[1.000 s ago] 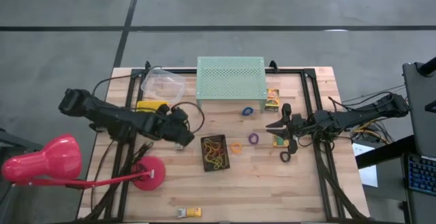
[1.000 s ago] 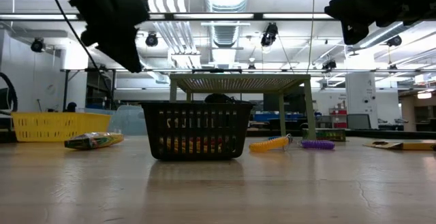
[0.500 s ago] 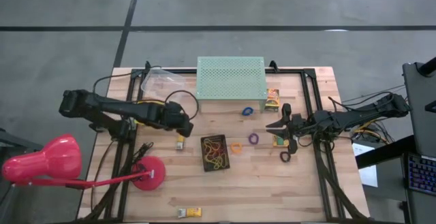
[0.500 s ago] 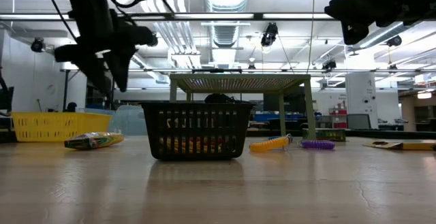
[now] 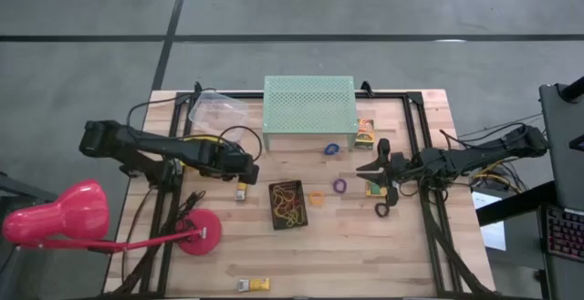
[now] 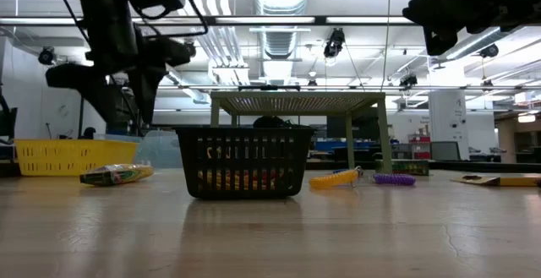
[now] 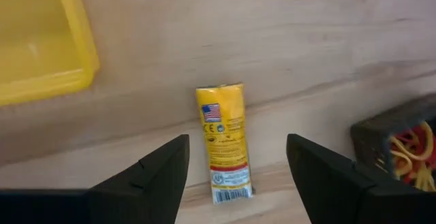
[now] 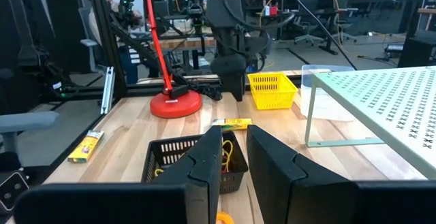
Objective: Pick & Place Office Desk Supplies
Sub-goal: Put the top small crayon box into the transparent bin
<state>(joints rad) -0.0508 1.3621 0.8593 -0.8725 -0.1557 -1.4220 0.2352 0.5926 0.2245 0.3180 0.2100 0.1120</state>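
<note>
- While it hangs over the table's left half, the left gripper (image 7: 235, 176) has spread its fingers wide within the last second, and they now straddle a yellow packet (image 7: 223, 142) lying flat on the wood.
- That packet rests between the yellow bin (image 5: 203, 142) and the black basket (image 5: 288, 205) of rubber bands, released or about to be picked up.
- Beside the basket's far side, the right gripper (image 5: 374, 178) waits, fingers nearly together, holding nothing visible.
</note>
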